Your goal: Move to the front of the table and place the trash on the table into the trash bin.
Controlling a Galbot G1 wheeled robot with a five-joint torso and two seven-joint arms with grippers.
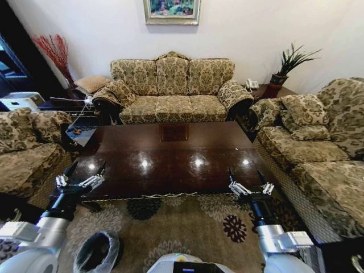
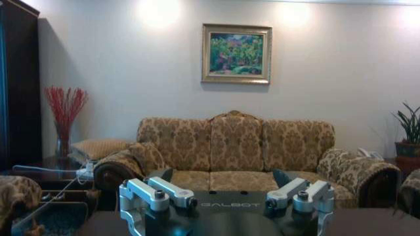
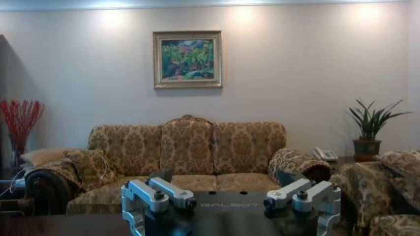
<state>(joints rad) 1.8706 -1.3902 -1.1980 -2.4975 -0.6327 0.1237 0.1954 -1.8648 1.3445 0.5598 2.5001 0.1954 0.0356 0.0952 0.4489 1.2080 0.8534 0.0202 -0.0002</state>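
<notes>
Both grippers hang wide open and empty over the near edge of the table (image 1: 170,159): left gripper (image 1: 85,170), right gripper (image 1: 247,176). The bin (image 1: 98,251) sits on the carpet (image 1: 187,227) beside the left arm.

A patterned sofa (image 1: 172,90) stands against the wall under a framed painting (image 1: 171,11). A potted plant (image 1: 287,67) sits beside it, red twigs (image 1: 53,50) opposite.

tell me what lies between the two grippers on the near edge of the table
Nothing: in the head view the table edge between the left gripper and right gripper is bare glossy wood with light reflections.
</notes>
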